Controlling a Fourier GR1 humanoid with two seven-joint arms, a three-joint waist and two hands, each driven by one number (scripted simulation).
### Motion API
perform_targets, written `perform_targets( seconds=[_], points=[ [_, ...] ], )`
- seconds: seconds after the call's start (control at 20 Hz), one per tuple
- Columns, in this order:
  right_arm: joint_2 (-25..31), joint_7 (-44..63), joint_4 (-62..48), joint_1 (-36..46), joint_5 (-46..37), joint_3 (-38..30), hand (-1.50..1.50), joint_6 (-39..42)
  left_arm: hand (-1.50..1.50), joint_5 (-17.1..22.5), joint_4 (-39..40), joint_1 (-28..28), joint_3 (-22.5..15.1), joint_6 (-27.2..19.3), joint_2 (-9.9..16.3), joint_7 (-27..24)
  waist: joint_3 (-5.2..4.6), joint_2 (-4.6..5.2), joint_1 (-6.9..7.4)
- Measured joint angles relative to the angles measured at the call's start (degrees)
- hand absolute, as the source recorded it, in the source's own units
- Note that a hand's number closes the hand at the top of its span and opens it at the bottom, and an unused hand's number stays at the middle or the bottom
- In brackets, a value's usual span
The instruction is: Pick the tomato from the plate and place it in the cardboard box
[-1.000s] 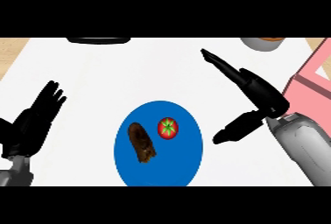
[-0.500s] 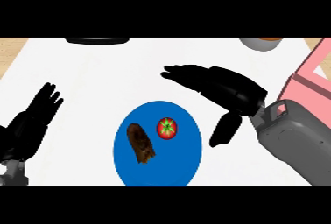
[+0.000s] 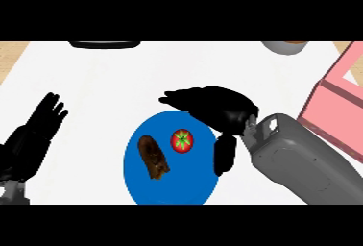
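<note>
The right hand [image 3: 216,108] hung open over the plate [image 3: 142,185] rim, beside the tomato [image 3: 182,141]. A good grasp required lowering thumb and fingers around the tomato, clear of the brown item [image 3: 153,157].

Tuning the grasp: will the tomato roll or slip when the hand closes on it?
Likely rolls: the tomato looks round and sits free on the flat blue plate. Its skin looks smooth, so probably slippery. The right hand hovers above and beside it, not touching; closing evenly from both sides seems safest.

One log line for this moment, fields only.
phase: approach | right hand: open, over plate rim | tomato: on plate, untouched | left hand: open, resting at left | pink box: at right
</note>
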State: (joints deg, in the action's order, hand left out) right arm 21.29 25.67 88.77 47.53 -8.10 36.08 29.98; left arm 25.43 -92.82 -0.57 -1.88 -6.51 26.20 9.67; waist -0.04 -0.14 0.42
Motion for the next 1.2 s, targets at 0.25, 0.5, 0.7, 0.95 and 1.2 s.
perform_targets(
  seconds=[0.25,0.5,0.7,0.95,1.2],
  points=[
    [-3.30,2.41,-1.37,-1.03,-3.03,-0.91,-1.50,3.84,0.00,-0.24,1.99,-1.74,2.10,1.70,-0.27,0.76,0.02,0.09,-0.17],
    [-4.76,0.72,-1.70,-4.27,-7.60,-2.15,-1.50,6.53,0.00,-1.64,0.69,-1.03,2.69,2.23,-1.88,1.34,0.03,0.11,-0.15],
    [-6.76,-1.19,-3.06,-5.26,-11.14,-4.07,-1.50,8.29,0.00,-2.58,-0.56,-0.08,3.76,3.03,-2.60,2.13,0.04,0.12,-0.08],
    [-8.33,-5.32,-3.64,-6.22,-15.02,-6.42,-1.50,9.16,0.00,-3.61,-1.62,-0.04,4.85,3.63,-3.61,3.38,0.04,0.14,-0.10],
    [-11.61,-6.63,-3.66,-6.79,-19.54,-6.75,-1.50,9.32,0.00,-4.52,-1.61,0.84,5.98,5.14,-4.71,3.00,0.03,0.12,-0.08]
  ],
)
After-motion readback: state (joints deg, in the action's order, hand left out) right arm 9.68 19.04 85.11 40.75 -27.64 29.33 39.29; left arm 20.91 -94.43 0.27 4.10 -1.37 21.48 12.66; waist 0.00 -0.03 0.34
